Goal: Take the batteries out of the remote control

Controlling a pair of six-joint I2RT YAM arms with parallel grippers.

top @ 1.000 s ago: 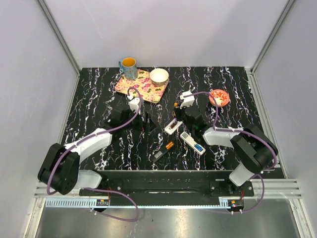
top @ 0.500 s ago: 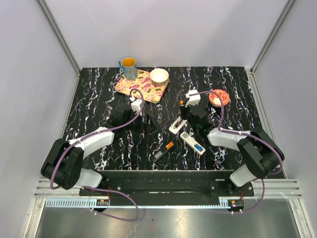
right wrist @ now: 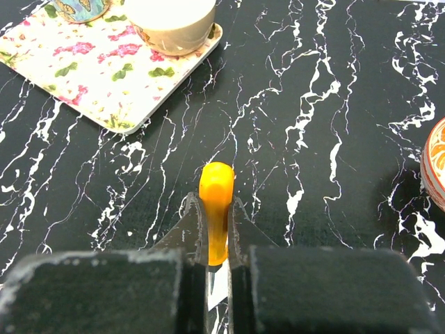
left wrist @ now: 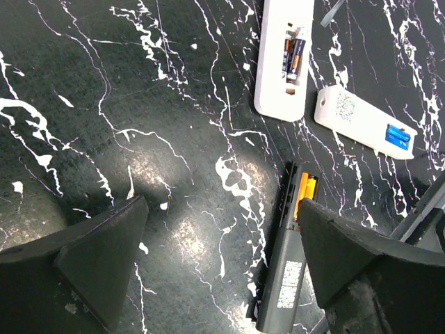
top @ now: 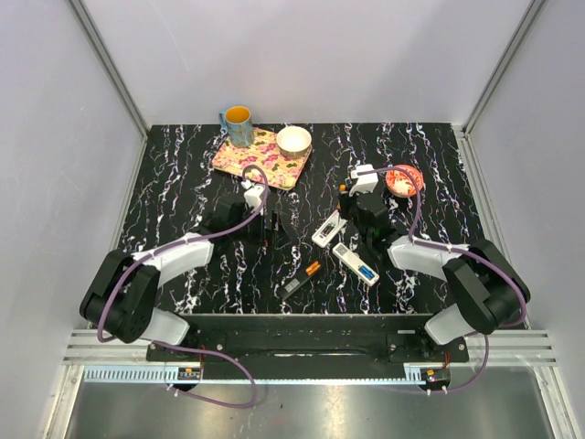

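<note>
My right gripper [right wrist: 217, 217] is shut on an orange-handled screwdriver [right wrist: 217, 184], held upright above the table; it also shows in the top view [top: 345, 197]. Below it lies a white remote [top: 327, 230] with its compartment open and two dark-and-orange batteries [left wrist: 293, 57] inside. A second white remote [top: 355, 262] holds blue batteries [left wrist: 398, 136]. A black remote [left wrist: 286, 268] holds orange batteries [left wrist: 306, 193]. My left gripper [left wrist: 222, 261] is open and empty, low over the table, its right finger [left wrist: 354, 264] beside the black remote.
A floral tray [top: 260, 155] at the back carries a white bowl [top: 293, 140] and a blue mug [top: 238, 123]. A red patterned bowl [top: 404, 179] sits at the back right. Grey walls enclose the table.
My right gripper has moved up and to the back right, away from the white remote, carrying the orange-handled screwdriver. The left arm has barely moved.
</note>
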